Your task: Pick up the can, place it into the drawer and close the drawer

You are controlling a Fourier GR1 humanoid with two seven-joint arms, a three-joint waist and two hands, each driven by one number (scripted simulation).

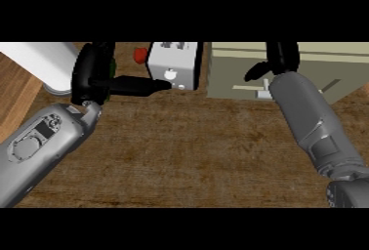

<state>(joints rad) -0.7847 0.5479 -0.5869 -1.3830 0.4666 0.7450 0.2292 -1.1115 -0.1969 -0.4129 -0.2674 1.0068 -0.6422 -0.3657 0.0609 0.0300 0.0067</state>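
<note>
My left hand [92, 73] is clasped round the can [112, 62]. I see only a dark green sliver of it at the hand's inner edge, with the thumb stretched toward the white box [176, 63] just beside its tip. My right hand [279, 58] is released, fingers straight, over the beige drawer [324, 63], well apart from the can.
</note>
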